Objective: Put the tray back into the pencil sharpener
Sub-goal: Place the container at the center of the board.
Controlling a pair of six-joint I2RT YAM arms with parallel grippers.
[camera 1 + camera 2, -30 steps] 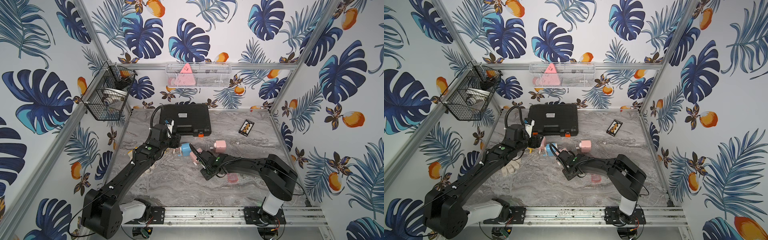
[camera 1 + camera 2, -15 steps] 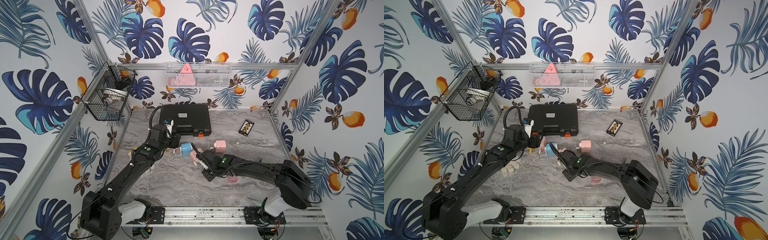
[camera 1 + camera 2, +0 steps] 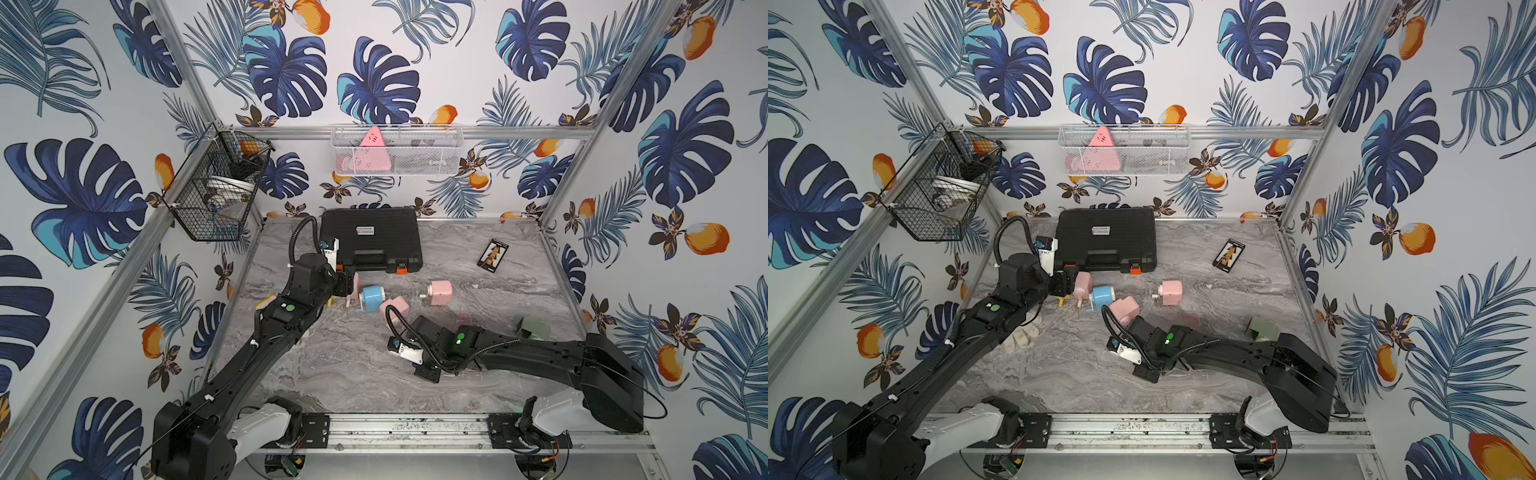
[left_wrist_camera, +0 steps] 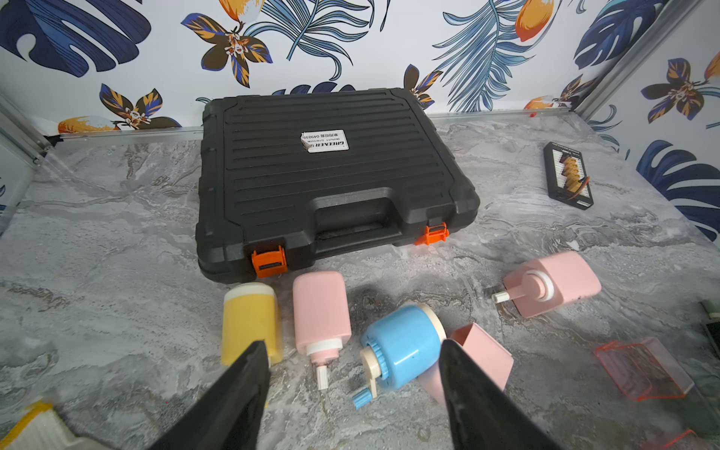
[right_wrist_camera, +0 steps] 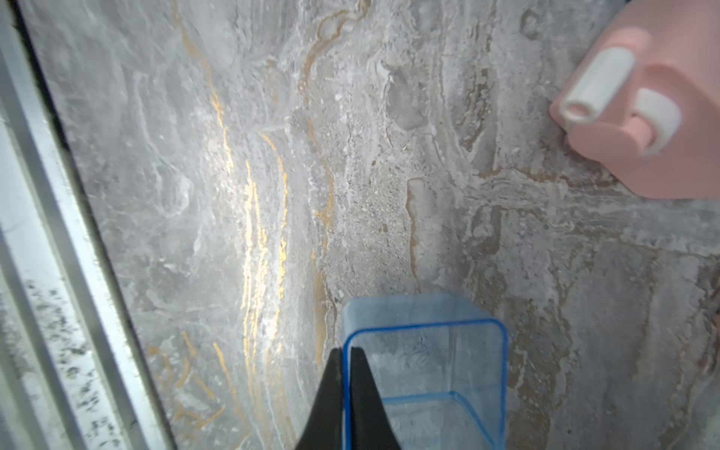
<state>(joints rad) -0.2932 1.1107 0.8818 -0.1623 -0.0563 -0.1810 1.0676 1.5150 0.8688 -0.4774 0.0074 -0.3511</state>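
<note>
The tray (image 5: 420, 307) is clear and blue. The right end effector (image 5: 346, 352) is clenched on one of its thin walls, as the right wrist view shows. The tray is close to the desk (image 5: 350, 156), near the front middle, and I cannot tell if it touches. In both top views the right arm hides it. On the far left, a black wire basket (image 3: 216, 187) hangs on the wall. The left arm reaches toward the back, and the left end effector (image 3: 345, 286) is spread wide and holds nothing. Just in front of its tips lie a yellow sharpener (image 4: 249, 327) and a long pink sharpener (image 4: 319, 307), side by side. Next comes the blue sharpener (image 3: 371, 297), lying on its side with its crank pointing toward the front, well apart from the tray. A pink box (image 3: 397, 307) lies just beside it. Behind them all sits a big black case (image 3: 370, 237). Farther right there is a small pink sharpener (image 3: 440, 291), then a little black board (image 3: 492, 255) near the back, and a green sharpener (image 3: 536, 328) near the right wall.
</note>
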